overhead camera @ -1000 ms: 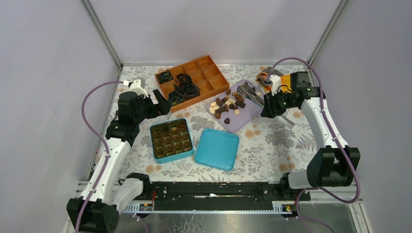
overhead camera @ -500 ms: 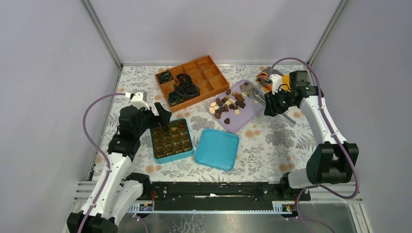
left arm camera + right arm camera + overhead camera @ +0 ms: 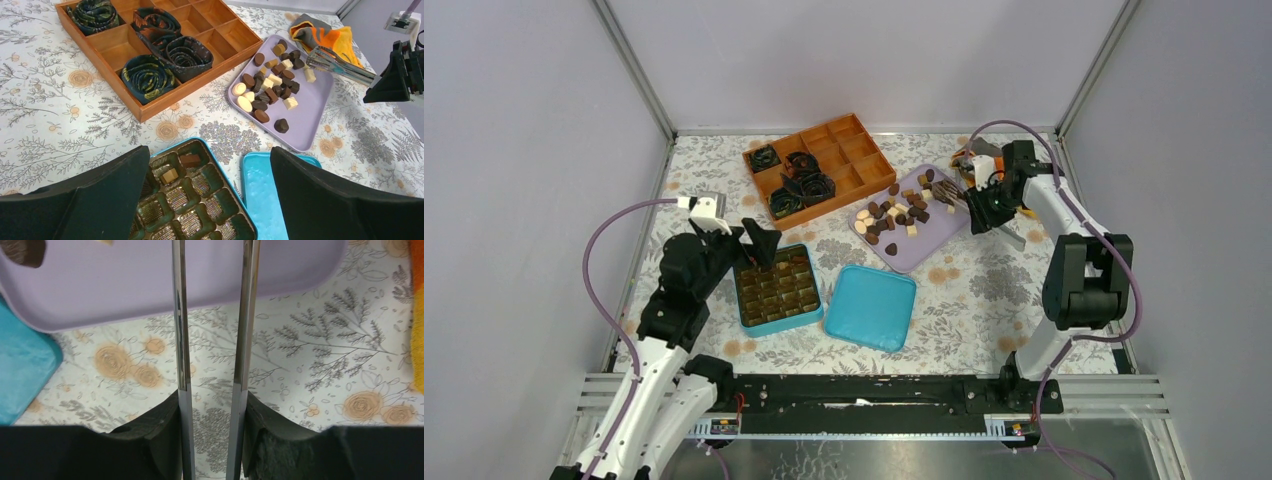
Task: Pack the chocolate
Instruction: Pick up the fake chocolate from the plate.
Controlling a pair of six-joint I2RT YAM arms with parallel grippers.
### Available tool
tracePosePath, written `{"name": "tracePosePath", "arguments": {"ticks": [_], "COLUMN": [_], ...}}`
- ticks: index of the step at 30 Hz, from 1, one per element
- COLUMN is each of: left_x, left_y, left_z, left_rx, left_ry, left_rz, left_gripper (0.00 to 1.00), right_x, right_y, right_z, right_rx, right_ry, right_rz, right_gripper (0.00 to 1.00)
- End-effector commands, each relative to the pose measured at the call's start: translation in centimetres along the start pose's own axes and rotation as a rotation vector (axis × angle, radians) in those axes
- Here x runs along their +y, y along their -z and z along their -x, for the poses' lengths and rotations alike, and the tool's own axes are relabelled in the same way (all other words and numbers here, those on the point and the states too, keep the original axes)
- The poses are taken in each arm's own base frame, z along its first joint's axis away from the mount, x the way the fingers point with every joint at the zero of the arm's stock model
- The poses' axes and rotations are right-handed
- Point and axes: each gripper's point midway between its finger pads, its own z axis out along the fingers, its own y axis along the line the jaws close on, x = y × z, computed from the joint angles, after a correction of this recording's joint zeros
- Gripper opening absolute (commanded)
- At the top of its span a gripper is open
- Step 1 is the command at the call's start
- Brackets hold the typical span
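L gripper (image 3: 759, 243) spread wide, empty, hovering over far edge of teal box (image 3: 779, 325). R gripper (image 3: 982, 205) clamped on metal tongs (image 3: 952, 196) — tips over lilac tray (image 3: 934, 230). Most chocolate (image 3: 892, 212) piled on tray — two pcs in box cells.

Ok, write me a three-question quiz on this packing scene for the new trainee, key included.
1. True or false: the teal lid is closed on the teal box.
2. What is the right claw holding? A) metal tongs B) a paper cup C) nothing
3. Fill in: most of the chocolate lies on the ___ tray.
Key: 1 false, the lid lies flat beside the box. 2 A. 3 lilac.
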Motion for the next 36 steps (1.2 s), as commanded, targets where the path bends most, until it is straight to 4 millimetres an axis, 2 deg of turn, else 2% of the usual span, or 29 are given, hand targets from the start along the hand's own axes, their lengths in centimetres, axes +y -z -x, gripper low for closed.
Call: {"name": "tracePosePath", "arguments": {"ticks": [1,10,19,28,36], "left_x": [0.3,-0.5,-1.3,-2.0,-2.2], "left_y": [-0.3,-0.4,-0.2,-0.3,-0.3], "left_z": [0.5,0.5,0.6,0.4,0.3], "left_rx": [-0.031,-0.028,-0.030,-0.023,-0.017], "left_ry": [-0.031,-0.022,-0.018,-0.019,-0.019], "left_rz": [0.009,-0.032,-0.068,-0.095,-0.104], "left_gripper": [0.99,0.99,0.99,0.99,0.99], "right_x": [-3.2,-4.4,-3.5,-3.3,-2.4], "right_y": [0.0,-1.3,-3.0,-3.6,-2.7], "right_z": [2.9,2.4,2.6,2.2,2.7], "right_rx": [-0.044,0.000,0.056,0.090,0.045], "right_ry": [0.034,0.042,0.087,0.107,0.117], "right_rz": [-0.105,-0.134,-0.132,-0.148,-0.133], "right_gripper": [0.44,0.45,0.47,0.46,0.34]}}
